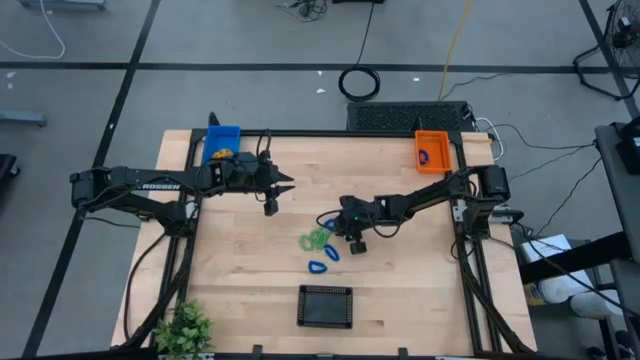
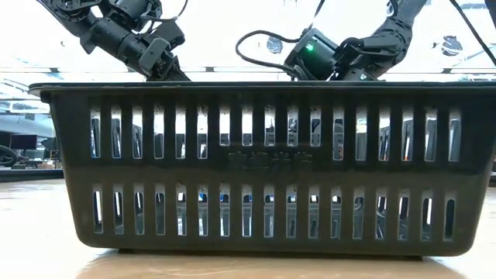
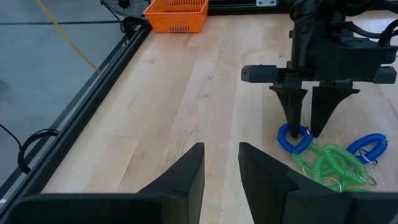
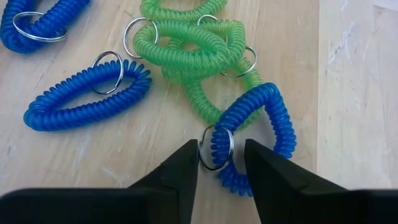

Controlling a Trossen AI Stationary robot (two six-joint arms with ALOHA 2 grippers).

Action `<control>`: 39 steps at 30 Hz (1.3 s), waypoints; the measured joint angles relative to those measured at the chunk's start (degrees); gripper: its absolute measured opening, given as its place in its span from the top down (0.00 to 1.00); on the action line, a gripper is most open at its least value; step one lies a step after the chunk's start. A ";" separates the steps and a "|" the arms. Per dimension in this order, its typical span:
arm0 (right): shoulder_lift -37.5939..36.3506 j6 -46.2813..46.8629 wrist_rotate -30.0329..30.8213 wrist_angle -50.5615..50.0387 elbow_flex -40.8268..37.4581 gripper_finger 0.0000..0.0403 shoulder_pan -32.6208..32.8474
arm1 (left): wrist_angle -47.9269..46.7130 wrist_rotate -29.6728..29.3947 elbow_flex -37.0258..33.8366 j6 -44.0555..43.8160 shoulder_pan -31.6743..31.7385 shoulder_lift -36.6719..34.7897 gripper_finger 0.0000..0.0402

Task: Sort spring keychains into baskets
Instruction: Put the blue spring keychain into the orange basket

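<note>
Several spring keychains lie in a cluster on the wooden table: tangled green ones (image 4: 193, 50), a blue one (image 4: 87, 96), another blue one (image 4: 37, 18), and a blue one (image 4: 255, 124) touching the green. My right gripper (image 4: 221, 152) points down over this last one, open, a finger on either side of its ring end; it also shows in the left wrist view (image 3: 308, 127). My left gripper (image 3: 221, 152) is open and empty, above the table to the cluster's left (image 1: 283, 187). My right gripper's fingers (image 4: 186, 158) stand close on either side of the blue keychain's end with the metal ring (image 4: 216, 148), coming from above. The keychain lies flat on the table. I cannot tell whether the fingers touch it.
The blue basket (image 1: 222, 142) at the far left holds an orange-yellow keychain. The orange basket (image 1: 432, 150) at the far right holds a blue one. The black basket (image 1: 326, 306) stands near the front edge and fills the low view (image 2: 263, 167). A green plant (image 1: 185, 328) stands at the front left.
</note>
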 joint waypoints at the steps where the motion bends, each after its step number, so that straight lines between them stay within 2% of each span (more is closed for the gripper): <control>1: 0.00 -0.06 0.00 0.03 0.00 0.71 0.00 | 0.00 0.00 0.00 0.00 0.02 0.00 0.73; 9: 0.06 -1.64 -0.04 0.98 -0.09 0.80 0.02 | 0.00 0.00 0.00 0.02 0.02 0.00 0.73; 17: 0.17 -1.68 -0.07 2.40 -0.13 0.97 -0.59 | 0.02 0.00 0.00 0.02 0.00 0.00 0.73; 39: 0.15 -1.55 0.17 2.50 -0.11 0.97 -1.07 | 0.02 0.00 0.00 0.02 0.01 0.00 0.73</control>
